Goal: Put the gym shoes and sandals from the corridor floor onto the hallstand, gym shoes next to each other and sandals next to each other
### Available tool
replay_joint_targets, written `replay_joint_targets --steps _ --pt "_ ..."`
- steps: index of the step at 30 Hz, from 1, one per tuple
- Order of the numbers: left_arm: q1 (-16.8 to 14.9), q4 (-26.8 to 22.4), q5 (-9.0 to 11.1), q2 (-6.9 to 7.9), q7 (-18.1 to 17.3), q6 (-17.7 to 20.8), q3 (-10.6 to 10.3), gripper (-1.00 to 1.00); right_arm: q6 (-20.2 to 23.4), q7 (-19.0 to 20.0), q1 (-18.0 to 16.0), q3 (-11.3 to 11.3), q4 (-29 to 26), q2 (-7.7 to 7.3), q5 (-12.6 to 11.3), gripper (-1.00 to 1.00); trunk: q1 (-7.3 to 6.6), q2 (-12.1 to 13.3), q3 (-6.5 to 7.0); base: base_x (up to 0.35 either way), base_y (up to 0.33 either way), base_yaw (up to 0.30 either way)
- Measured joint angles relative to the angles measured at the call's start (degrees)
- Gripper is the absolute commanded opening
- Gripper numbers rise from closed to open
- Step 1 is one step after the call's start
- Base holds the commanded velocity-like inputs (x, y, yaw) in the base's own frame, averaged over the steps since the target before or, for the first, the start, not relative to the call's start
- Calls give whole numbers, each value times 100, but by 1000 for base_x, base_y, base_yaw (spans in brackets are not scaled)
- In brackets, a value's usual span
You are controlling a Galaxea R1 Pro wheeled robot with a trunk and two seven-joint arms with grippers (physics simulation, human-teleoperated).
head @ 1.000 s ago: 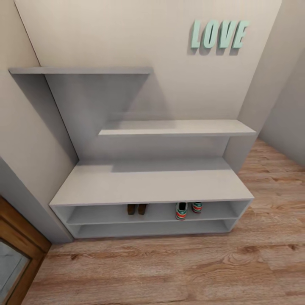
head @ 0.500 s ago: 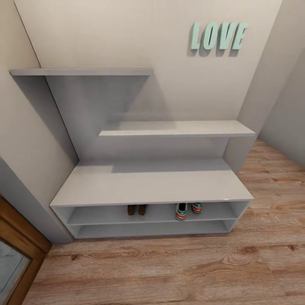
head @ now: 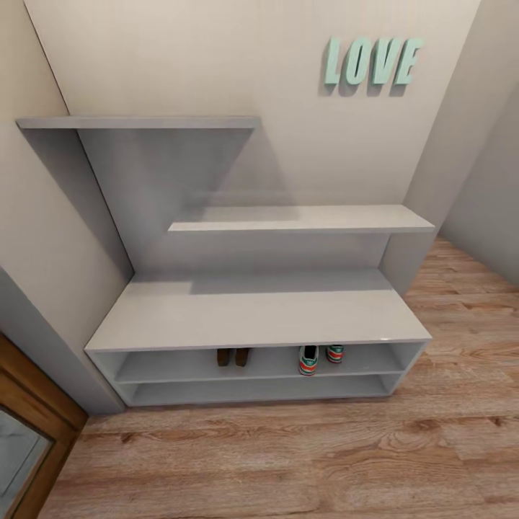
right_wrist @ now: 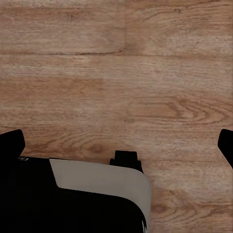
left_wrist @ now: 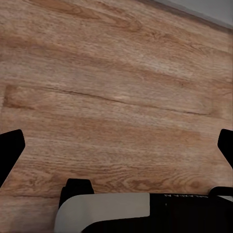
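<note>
Wood-grain plank floor (head: 288, 461) wide and bare in front of shoe rack (head: 259, 313). Rack smooth, light grey, flat bench top, stepped wall shelves above, two low open slots. In upper slot: two brown sandals (head: 232, 356) side by side left of centre, two gym shoes (head: 321, 357) side by side to right. Mint "LOVE" letters (head: 371, 60) on far wall. Left gripper (left_wrist: 116, 145) and right gripper (right_wrist: 116, 145) over planks, fingers wide apart, holding nothing.

Two gym shoes (head: 321, 357), two sandals (head: 232, 355), one hallstand (head: 252, 310)
</note>
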Motion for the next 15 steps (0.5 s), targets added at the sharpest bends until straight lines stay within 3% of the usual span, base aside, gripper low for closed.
replay_joint_targets --steps 15 --pt "0 27 17 23 -8 -1 3 100 5 0 0 0 0 0 0 100 0 0 0 0 0 0"
